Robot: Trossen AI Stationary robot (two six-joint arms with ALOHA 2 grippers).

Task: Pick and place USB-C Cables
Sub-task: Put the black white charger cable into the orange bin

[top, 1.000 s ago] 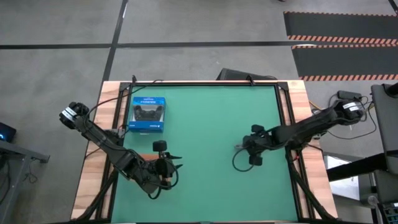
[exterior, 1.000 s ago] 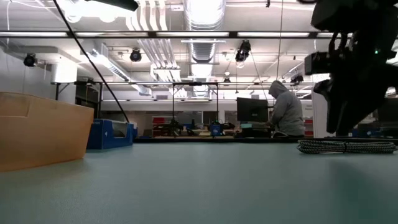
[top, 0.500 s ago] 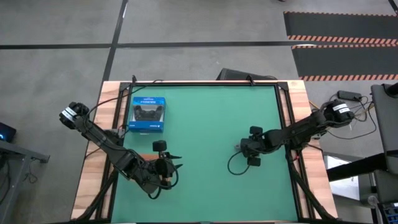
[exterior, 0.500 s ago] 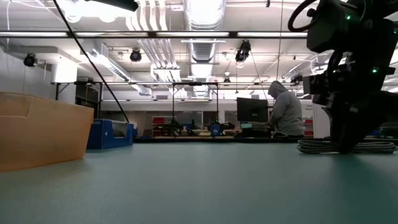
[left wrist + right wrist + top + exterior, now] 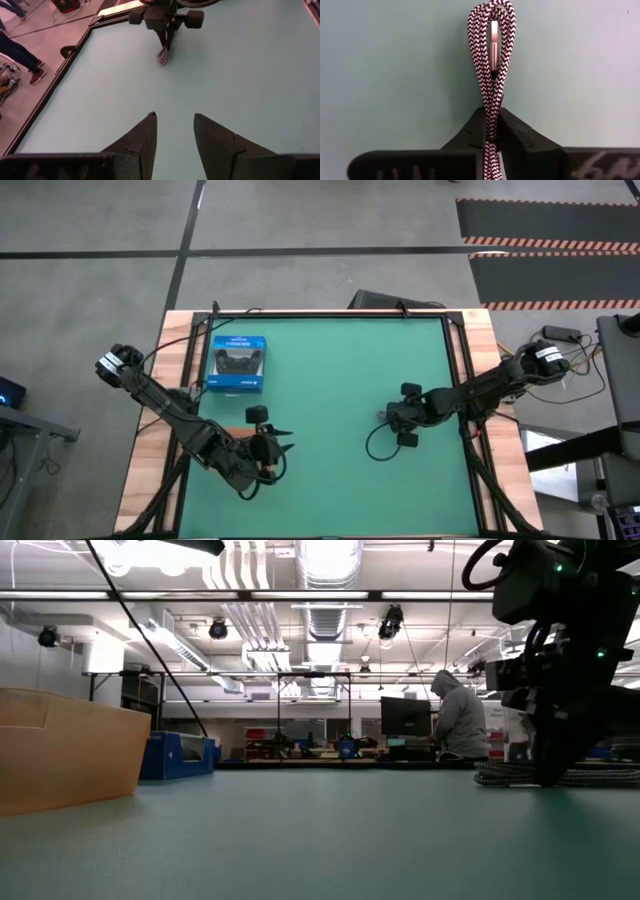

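A black-and-white braided USB-C cable (image 5: 492,60) lies looped on the green table (image 5: 330,360), right of the middle. A silver plug (image 5: 493,42) shows inside its folded end. My right gripper (image 5: 385,420) stands over the cable, pointing down and shut on it. In the low view the cable (image 5: 600,777) rests flat on the table beside the gripper (image 5: 553,772). My left gripper (image 5: 173,131) waits open and holds nothing at the near left (image 5: 280,442). It faces the right gripper across the table. My right gripper pinches the braided cable between its two fingers, on the doubled strands (image 5: 493,122) just behind the folded loop end. The fingers come from above, pointing down. The cable lies on the table, its loop (image 5: 372,448) trailing toward the table's middle.
A blue box picturing a game controller (image 5: 238,363) lies at the far left. An orange-brown tray (image 5: 60,750) stands near my left arm (image 5: 240,438). Bare green table lies between the two grippers. A person in a grey hood (image 5: 460,720) stands in the room beyond.
My right gripper has moved a little toward the table's left edge, come down onto the cable and shut on it. The cable's loop has shifted slightly leftward with it and stays on the table.
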